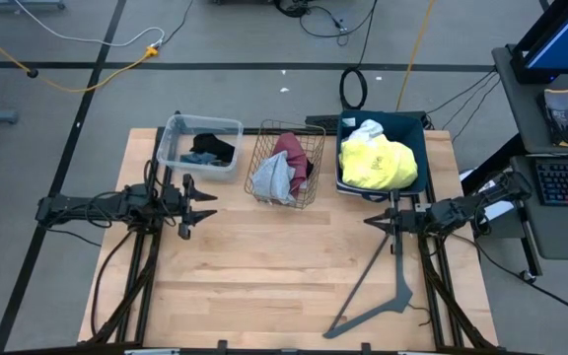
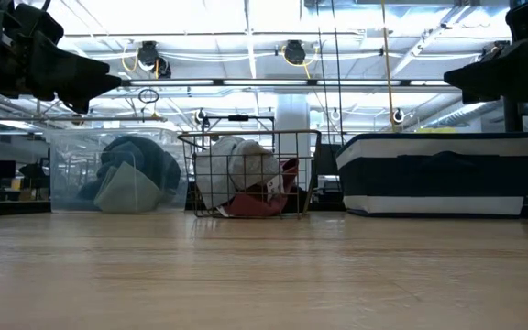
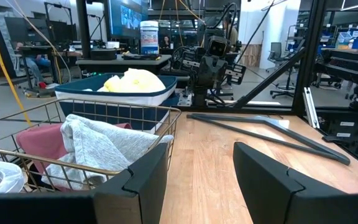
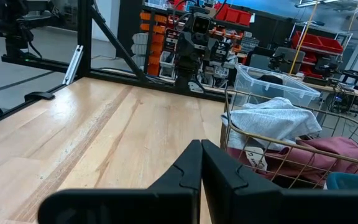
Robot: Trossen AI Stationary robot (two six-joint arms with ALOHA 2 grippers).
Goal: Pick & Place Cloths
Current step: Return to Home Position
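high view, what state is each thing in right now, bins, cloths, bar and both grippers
left gripper: fingers open, empty, above the table's left side
right gripper: fingers shut, empty, above the right side
clear bin: upright, holds black cloth and teal cloth
wire basket: upright, holds grey cloth and maroon cloth
blue organizer: upright, holds yellow cloth and white cloth
grey bar: lying flat on the table

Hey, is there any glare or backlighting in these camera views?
Low view: bright ceiling lights backlight the wire basket, so it reads dark. Right wrist view: a pale sheen lies on the table. High view: even light, no glare.
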